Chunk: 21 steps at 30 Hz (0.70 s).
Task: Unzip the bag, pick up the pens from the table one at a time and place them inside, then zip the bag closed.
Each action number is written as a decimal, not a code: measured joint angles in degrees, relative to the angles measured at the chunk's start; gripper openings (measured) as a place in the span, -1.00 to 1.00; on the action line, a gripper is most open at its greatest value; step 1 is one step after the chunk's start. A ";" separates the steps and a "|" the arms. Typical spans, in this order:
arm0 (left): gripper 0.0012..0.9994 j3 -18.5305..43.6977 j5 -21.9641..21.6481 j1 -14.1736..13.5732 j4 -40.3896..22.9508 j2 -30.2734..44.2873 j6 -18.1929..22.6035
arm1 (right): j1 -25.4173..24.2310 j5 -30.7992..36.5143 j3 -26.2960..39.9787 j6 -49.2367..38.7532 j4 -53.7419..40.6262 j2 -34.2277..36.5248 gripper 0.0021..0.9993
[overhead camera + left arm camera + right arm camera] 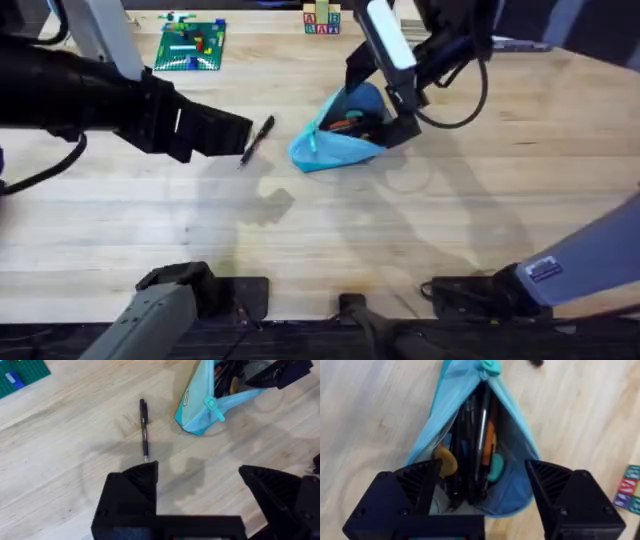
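Both claws open, one at the bag, one at the pen

The right claw [482,495] hangs wide open over the unzipped bag [340,130], holding nothing; the bag's long axis runs from it toward the teal pull tab [212,406]. The left claw [200,480], open and empty, hovers just short of a black pen [144,430] lying on the table [300,240], tip pointing at the claw.

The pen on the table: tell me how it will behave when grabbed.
The pen looks slim and rigid, so probably light and stiff. Its round barrel lies flat on the smooth table, so a nudge may roll it. The open left pincer could likely span it easily.
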 joint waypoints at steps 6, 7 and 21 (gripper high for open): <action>0.99 0.00 -0.06 0.00 0.17 0.00 0.00 | 0.00 0.37 1.76 11.70 -0.08 -8.46 0.99; 0.99 0.00 -0.06 0.00 0.17 0.01 0.00 | 0.00 0.37 1.86 18.37 -0.08 -11.75 0.99; 0.99 0.00 -0.06 0.00 0.17 0.00 0.00 | 0.00 14.23 1.86 64.50 -5.36 -30.94 0.99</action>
